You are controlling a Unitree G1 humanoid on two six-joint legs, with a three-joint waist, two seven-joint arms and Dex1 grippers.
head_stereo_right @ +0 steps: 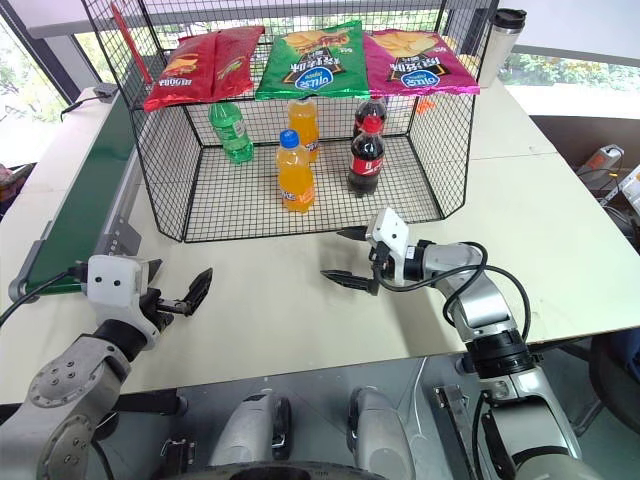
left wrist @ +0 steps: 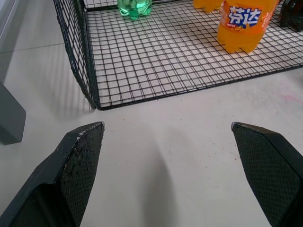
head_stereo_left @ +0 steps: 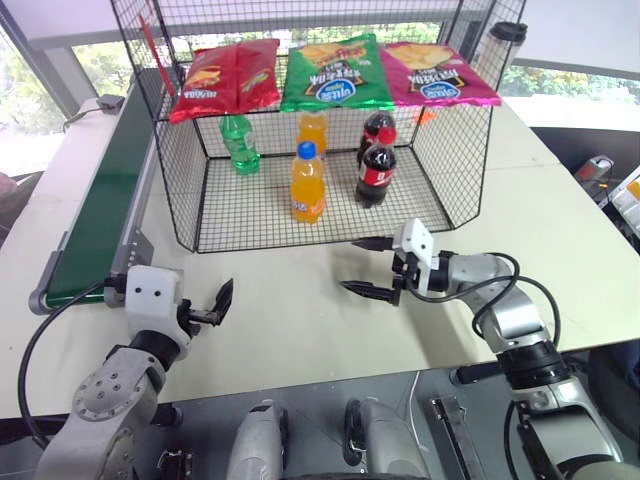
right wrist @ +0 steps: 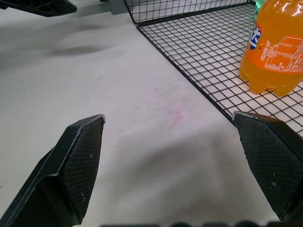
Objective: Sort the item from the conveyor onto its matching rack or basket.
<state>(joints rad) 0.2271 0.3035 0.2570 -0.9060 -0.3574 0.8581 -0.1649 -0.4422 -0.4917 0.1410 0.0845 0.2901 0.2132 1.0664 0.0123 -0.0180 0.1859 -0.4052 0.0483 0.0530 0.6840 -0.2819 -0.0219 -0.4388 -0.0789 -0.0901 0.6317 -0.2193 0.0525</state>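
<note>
The green bottle [head_stereo_left: 239, 143] stood upright on the grid floor at the back left of the wire cage [head_stereo_left: 180, 190], well apart from both grippers. To its right in the cage stood two orange bottles, one in front [head_stereo_left: 307, 183] and one behind [head_stereo_left: 312, 130], and further right two dark cola bottles [head_stereo_left: 376, 167]. Three snack bags, red [head_stereo_left: 224, 78], green [head_stereo_left: 335, 72] and pink [head_stereo_left: 437, 72], lay across the top at the back. The conveyor [head_stereo_left: 95, 220] ran along the cage's left side, its belt bare. On the white table [head_stereo_left: 290, 320] in front, the left gripper [head_stereo_left: 215, 303] hung with its fingers spread wide and nothing between them. The right gripper [head_stereo_left: 368, 268] pointed left near the cage's front edge, fingers likewise apart and empty.
</note>
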